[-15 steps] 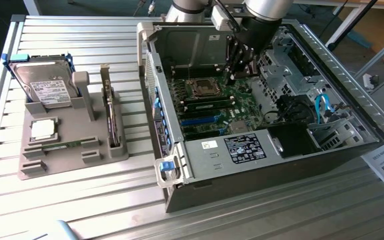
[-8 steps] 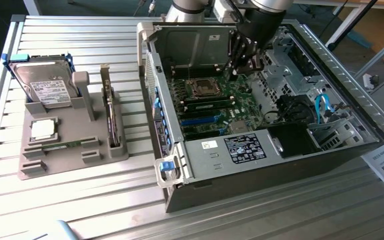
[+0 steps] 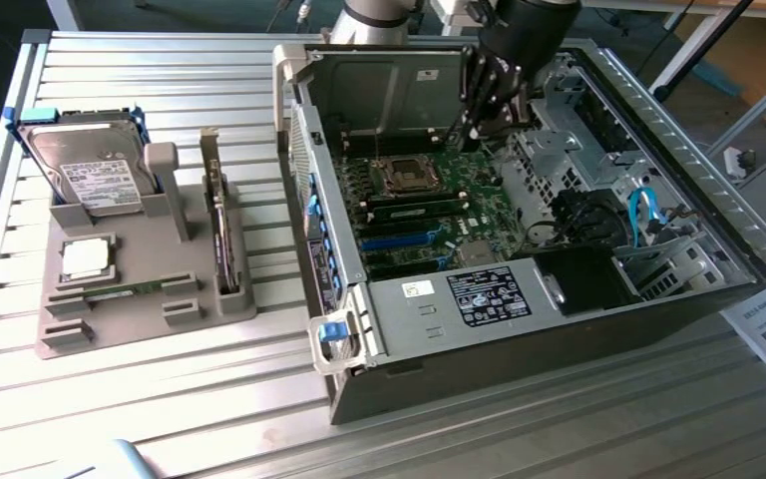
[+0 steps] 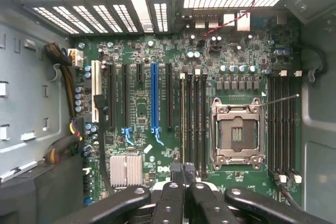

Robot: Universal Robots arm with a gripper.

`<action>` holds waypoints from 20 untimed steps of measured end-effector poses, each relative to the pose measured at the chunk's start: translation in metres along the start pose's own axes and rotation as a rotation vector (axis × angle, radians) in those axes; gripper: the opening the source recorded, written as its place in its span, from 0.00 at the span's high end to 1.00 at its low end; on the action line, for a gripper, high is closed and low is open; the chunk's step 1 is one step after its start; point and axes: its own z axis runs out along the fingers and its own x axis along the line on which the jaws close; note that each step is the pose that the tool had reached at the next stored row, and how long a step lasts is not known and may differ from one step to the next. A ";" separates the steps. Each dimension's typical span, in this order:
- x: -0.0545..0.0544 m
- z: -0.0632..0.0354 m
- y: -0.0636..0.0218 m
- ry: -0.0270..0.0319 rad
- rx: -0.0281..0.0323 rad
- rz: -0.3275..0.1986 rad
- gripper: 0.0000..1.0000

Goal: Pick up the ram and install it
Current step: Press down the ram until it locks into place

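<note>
The ram is a thin green strip lying in a slot of the grey fixture, on the exterior view's left. My gripper hangs inside the open computer case, far from the ram and above the motherboard. In the wrist view the gripper is shut, its dark fingertips close together with nothing visible between them. It hovers over the end of the black memory slots beside the open processor socket.
The fixture also carries a silver hard drive, a square processor chip and a thin upright card. Case walls, a drive cage, cables and the power supply surround the motherboard.
</note>
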 end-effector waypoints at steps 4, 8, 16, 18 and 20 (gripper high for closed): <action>0.000 -0.0052 0.0002 0.0061 0.0002 0.000 0.90; 0.000 -0.0109 0.0003 0.0118 0.0002 0.000 0.90; 0.000 -0.0151 0.0004 0.0180 0.0003 0.001 0.90; 0.000 -0.0151 0.0005 0.0180 0.0003 0.001 0.90; 0.000 -0.0151 0.0005 0.0180 0.0003 0.001 0.90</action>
